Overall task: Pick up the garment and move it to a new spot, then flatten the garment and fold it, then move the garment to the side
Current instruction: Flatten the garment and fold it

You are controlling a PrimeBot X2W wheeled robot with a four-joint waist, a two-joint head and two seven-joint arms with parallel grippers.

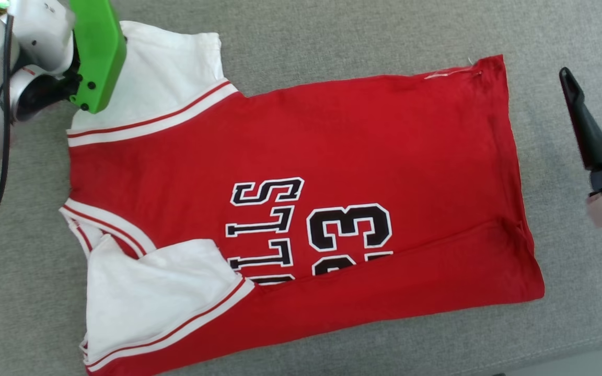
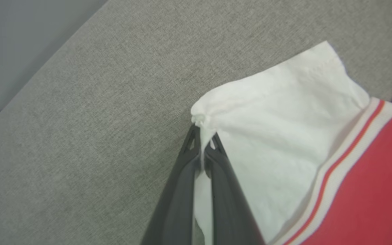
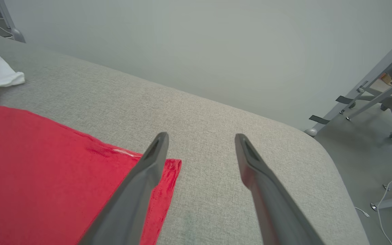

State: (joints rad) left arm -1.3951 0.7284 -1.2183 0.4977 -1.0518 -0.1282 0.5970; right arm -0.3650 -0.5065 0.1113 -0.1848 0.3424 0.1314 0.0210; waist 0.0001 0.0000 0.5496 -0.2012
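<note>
The garment (image 1: 363,130) folds over its lower lettering (image 1: 264,228).

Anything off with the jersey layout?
The garment isn't flat: its near long side is folded up over the chest print, slanted, hiding part of the letters and number. The far white sleeve is bunched at its corner in the shut left tool.
</note>
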